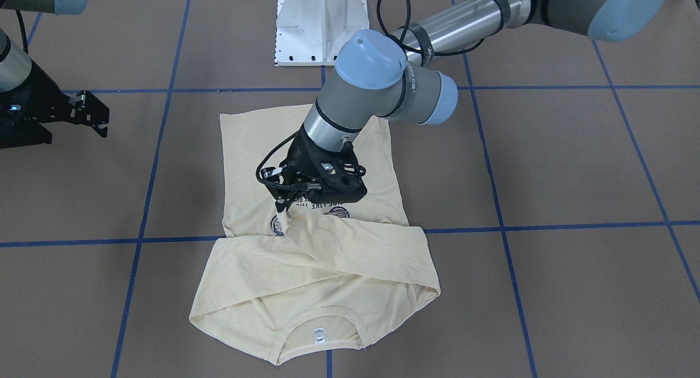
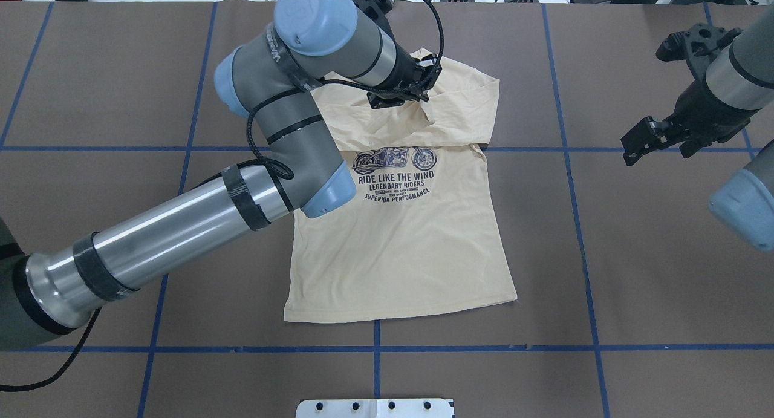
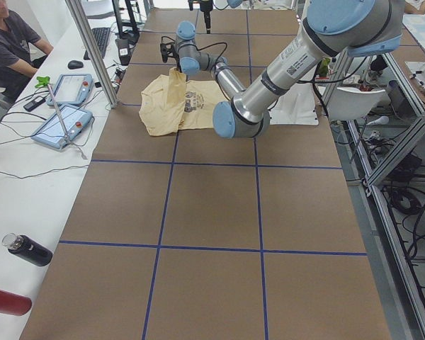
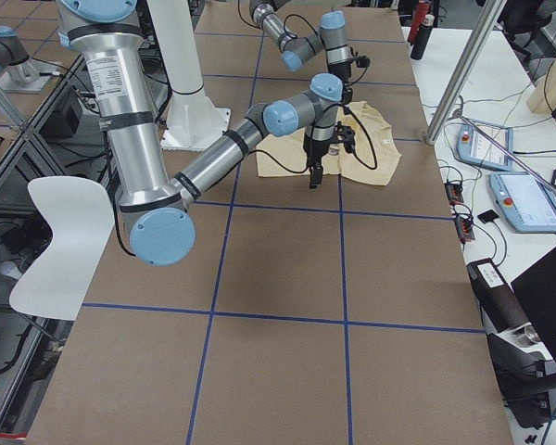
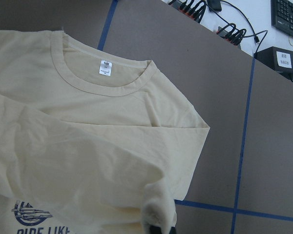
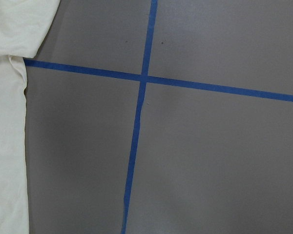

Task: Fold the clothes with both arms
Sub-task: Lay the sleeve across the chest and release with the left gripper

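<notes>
**Left gripper pinching the shirt's folded top**

I see the pale cream-yellow long-sleeved T-shirt of thin fabric (image 2: 411,248) lying flat at the centre of the overhead frame, on the matte brown table crossed by blue tape lines (image 2: 635,254). Its hem points to the bottom edge. The cloth is soft and creased, and a sleeve lies folded across the chest just above the dark navy motorcycle print (image 2: 396,159). My grey metal left arm (image 2: 181,224) bends in from the lower left. Its black left gripper (image 1: 283,204) tips down and nips a raised tuck of the shirt. The black right gripper (image 2: 638,141) hovers at the upper right with its fingers spread, well apart from the cloth.
</notes>
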You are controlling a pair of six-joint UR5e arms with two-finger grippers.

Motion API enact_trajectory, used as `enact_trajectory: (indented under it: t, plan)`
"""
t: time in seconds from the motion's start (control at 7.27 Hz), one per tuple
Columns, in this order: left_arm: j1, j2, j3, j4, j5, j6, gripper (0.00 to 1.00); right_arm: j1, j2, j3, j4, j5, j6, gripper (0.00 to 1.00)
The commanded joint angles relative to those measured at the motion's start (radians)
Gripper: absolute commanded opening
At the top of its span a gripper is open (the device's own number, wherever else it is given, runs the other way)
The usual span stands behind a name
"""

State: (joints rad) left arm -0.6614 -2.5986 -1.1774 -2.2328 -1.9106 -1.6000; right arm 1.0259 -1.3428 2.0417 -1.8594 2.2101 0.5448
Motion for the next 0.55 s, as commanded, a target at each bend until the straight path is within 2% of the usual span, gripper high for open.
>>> enact_trajectory:
  t: [0.0,0.14,0.28,0.41]
  plan:
    - [0.042,-0.053,0.149,-0.109,0.059,-0.003,0.0,-0.001,0.023,-0.02,0.0,-0.001,0.004,1.0]
    - [0.054,-0.057,0.162,-0.122,0.1,-0.003,0.0,-0.001,0.025,-0.026,0.0,0.0,0.004,1.0]
    - [0.054,-0.055,0.162,-0.125,0.101,-0.003,0.06,-0.001,0.027,-0.026,0.0,0.002,0.004,1.0]
    - [0.054,-0.057,0.156,-0.146,0.102,0.005,0.99,0.0,0.031,-0.026,0.0,0.012,0.006,1.0]
